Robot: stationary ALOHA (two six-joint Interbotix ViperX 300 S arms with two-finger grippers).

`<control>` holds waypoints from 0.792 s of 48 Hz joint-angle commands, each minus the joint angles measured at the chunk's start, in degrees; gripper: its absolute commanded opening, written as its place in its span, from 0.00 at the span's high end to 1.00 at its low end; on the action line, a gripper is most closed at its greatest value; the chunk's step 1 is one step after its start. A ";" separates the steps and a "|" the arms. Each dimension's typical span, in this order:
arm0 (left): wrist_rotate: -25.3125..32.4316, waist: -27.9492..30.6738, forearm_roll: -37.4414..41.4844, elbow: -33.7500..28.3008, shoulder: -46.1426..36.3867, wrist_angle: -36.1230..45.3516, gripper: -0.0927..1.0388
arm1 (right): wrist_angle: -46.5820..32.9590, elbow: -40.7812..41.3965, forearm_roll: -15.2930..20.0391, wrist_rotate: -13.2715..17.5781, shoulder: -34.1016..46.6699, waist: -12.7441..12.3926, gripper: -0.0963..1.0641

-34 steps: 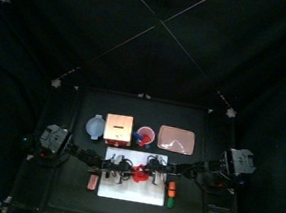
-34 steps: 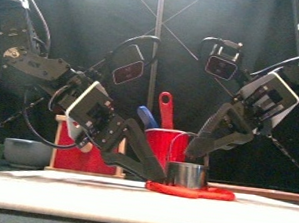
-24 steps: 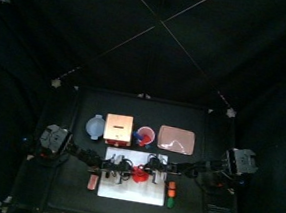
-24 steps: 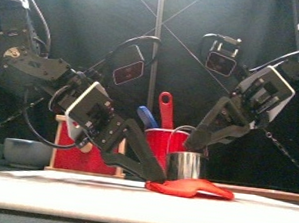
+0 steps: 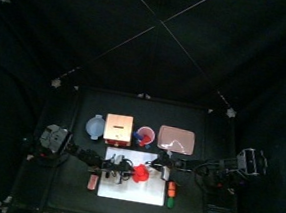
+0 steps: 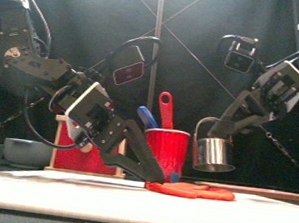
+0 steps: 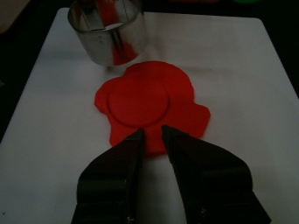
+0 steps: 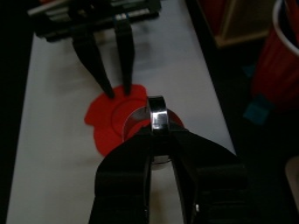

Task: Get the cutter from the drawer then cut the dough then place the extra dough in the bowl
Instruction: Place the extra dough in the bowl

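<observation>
A flat red dough (image 6: 191,190) lies on the white cutting board (image 6: 50,189), and a round cut line shows in the dough (image 7: 149,98). My left gripper (image 6: 151,178) reaches down to the dough's near edge, its jaws part open and touching it (image 7: 153,133). My right gripper (image 6: 231,127) is shut on the round metal cutter (image 6: 216,151), which hangs clear above the board, to the right of the dough. From the right wrist the cutter (image 8: 156,115) sits between the jaws, above the dough (image 8: 114,118). The blue-grey bowl (image 6: 28,152) stands at the back left.
Behind the board stand the wooden box with the red front (image 5: 120,127), a red cup with toy knives (image 6: 166,145) and the pink tray (image 5: 178,139). Small toy foods lie left (image 5: 91,183) and right (image 5: 174,192) of the board.
The right gripper has lifted the cutter off the dough, up and to the right. The dough stayed on the board. The left gripper has not moved.
</observation>
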 commanded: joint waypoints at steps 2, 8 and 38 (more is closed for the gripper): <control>0.09 -0.09 0.09 -0.26 -3.16 -0.26 0.27 | 0.18 -0.26 -0.09 -0.09 -0.97 -0.35 0.41; 0.09 -0.09 0.09 0.35 -4.66 -0.26 0.18 | 0.88 -0.26 -0.09 0.35 -0.88 -0.35 0.34; 17.23 1.41 7.73 1.76 -9.23 7.03 0.14 | 1.32 -0.44 0.70 0.62 1.23 -0.26 0.24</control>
